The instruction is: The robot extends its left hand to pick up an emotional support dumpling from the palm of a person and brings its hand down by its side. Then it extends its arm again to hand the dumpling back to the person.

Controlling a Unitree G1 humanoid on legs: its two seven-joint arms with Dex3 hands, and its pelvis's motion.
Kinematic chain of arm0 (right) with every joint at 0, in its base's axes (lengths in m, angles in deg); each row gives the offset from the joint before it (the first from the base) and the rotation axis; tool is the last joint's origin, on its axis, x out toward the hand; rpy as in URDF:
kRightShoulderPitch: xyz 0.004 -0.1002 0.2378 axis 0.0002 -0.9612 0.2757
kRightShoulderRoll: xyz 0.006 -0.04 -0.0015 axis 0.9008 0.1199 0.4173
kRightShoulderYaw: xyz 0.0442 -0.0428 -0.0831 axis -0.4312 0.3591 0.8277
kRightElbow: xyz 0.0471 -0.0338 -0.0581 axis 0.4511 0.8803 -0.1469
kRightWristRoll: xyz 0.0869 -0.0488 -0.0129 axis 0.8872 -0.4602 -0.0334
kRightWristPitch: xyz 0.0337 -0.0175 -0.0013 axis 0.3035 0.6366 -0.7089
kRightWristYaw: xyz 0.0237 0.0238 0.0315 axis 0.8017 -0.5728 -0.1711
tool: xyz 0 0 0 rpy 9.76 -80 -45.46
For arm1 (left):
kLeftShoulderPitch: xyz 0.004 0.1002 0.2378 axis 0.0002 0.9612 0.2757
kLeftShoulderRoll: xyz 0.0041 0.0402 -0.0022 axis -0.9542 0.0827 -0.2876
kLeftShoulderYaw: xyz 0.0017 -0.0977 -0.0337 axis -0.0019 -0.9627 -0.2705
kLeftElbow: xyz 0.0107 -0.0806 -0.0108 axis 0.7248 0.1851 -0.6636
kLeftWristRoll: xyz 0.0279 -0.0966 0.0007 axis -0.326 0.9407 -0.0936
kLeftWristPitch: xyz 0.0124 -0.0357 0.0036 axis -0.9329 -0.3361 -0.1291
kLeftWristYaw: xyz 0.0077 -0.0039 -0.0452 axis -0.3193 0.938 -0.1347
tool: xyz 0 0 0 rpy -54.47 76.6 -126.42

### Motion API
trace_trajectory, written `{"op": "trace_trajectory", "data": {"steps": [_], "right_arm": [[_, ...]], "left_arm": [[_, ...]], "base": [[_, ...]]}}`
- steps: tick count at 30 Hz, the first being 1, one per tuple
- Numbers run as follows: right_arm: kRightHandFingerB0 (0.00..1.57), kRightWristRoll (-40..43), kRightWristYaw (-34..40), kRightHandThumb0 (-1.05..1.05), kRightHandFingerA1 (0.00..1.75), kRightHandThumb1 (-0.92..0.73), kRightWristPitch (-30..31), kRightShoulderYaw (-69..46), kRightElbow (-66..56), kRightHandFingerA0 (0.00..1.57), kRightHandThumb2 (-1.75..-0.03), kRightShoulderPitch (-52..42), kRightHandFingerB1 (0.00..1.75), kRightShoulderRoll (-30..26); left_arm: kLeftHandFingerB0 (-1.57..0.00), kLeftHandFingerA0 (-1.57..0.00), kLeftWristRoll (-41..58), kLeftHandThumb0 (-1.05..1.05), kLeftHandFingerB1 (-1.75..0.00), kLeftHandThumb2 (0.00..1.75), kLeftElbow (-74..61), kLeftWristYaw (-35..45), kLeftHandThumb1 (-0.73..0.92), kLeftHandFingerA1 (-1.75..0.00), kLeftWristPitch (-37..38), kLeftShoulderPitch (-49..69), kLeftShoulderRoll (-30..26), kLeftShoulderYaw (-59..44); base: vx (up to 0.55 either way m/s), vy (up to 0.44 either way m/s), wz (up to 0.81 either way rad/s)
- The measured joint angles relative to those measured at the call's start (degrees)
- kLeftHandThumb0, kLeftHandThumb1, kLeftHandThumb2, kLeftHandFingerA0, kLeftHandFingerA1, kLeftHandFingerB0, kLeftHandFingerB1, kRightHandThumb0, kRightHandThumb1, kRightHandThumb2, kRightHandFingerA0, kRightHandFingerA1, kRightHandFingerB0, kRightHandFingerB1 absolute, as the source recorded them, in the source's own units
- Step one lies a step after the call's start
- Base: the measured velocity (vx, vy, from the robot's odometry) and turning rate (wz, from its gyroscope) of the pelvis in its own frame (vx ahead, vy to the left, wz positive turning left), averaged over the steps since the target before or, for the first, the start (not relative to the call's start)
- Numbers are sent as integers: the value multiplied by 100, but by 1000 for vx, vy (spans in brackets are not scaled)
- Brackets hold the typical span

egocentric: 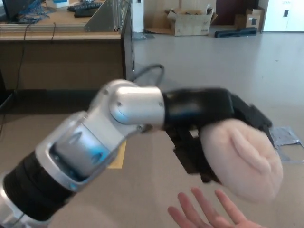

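Head view | left hand (213,137) closed around the dumpling (242,159), its black fingers wrapped behind the plush | dumpling at right of centre, just above a person's open palm (209,216) at the bottom edge, not touching | silver forearm (90,152) crosses from lower left | right hand not visible

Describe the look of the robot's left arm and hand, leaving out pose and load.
The left arm has a silver, rounded metal shell with a glossy blue-tinted panel and a black band near the bottom edge. A grey cable loops behind it. The left hand is matte black and blocky.
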Motion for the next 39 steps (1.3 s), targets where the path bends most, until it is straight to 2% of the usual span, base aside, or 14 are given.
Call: {"op": "trace_trajectory", "data": {"steps": [5, 9, 11, 12, 15, 16, 17, 18, 19, 23, 24, 36, 37, 39], "right_arm": [[73, -170, -18, -59, 67, -68, -329, 267, 3, 97, -61, -24, 43, -123], [58, -254, -67, -49, 53, -67, -546, 384, 4, 74, -60, -28, 42, -168], [69, -173, -240, -47, 64, -61, -731, 322, 103, 81, -58, -3, 47, -148], [65, -191, -234, -49, 57, -70, -810, 351, 186, 72, -61, 27, 45, -148], [65, -441, -25, -49, 57, -70, -989, 633, 316, 72, -61, 98, 45, -244], [43, -519, 48, -38, 51, -58, -1012, 699, 333, 77, -57, 103, 35, -281], [42, -549, 84, -46, 54, -55, -1004, 690, 351, 85, -57, 115, 35, -289], [42, -451, 65, -46, 54, -55, -893, 517, 350, 85, -57, 149, 35, -219], [45, -406, 65, -46, 61, -54, -832, 443, 330, 97, -56, 162, 35, -183], [52, -274, 55, -48, 56, -54, -585, 232, 239, 95, -57, 193, 37, -77], [53, -241, 32, -48, 77, -55, -562, 188, 223, 96, -57, 193, 37, -62], [51, -26, -164, -47, 50, -57, -311, 12, -11, 90, -58, 186, 36, 58], [44, -33, -159, -51, 61, -47, -299, 22, -11, 81, -77, 186, 48, 58], [50, -44, -148, -43, 49, -55, -261, 44, -11, 86, -57, 188, 36, 58]], "left_arm": [[-90, -104, -154, -20, -78, 75, -284, 186, 70, -106, -25, 204, 61, 166], [-90, -112, -258, -15, -88, 81, -422, 306, 68, -115, -76, 266, 24, 180], [-90, -114, -292, -15, -84, 79, -496, 380, 69, -112, -125, 295, -29, 181], [-79, -111, -299, -22, -51, 62, -511, 401, 77, -89, -128, 304, -44, 181], [-79, -111, -331, -22, -51, 62, -586, 482, 77, -89, -130, 405, -135, 168], [-26, -32, -343, -48, -30, 58, -596, 496, 56, -37, -130, 439, -166, 163], [0, -1, -357, -34, -48, 85, -609, 523, 23, -49, -134, 464, -207, 155], [0, -1, -377, -34, -48, 85, -616, 567, 23, -49, -165, 473, -270, 125], [-11, -9, -382, -74, -22, 66, -605, 593, 41, -35, -166, 474, -294, 90], [-8, -3, -385, -69, -17, 82, -462, 740, 42, -19, -185, 458, -379, -176], [-8, -3, -385, -70, -15, 83, -436, 763, 43, -14, -192, 446, -388, -211], [0, 0, -384, -62, -12, 79, -236, 1043, 35, -16, -444, 191, -418, -586], [0, 0, -384, -63, -9, 79, -233, 1063, 37, -12, -450, 191, -418, -590], [0, 0, -385, -65, -8, 79, -188, 1128, 38, -11, -489, 124, -422, -595]], "base": [[0, 0, 0], [0, 0, 0], [0, 0, 0], [0, 0, 0], [0, 0, 0], [0, 0, 0], [0, 0, 0], [0, 0, 0], [0, 0, 0], [0, 0, 0], [0, 0, 0], [0, 0, 0], [0, 0, 0], [0, 0, 0]]}}
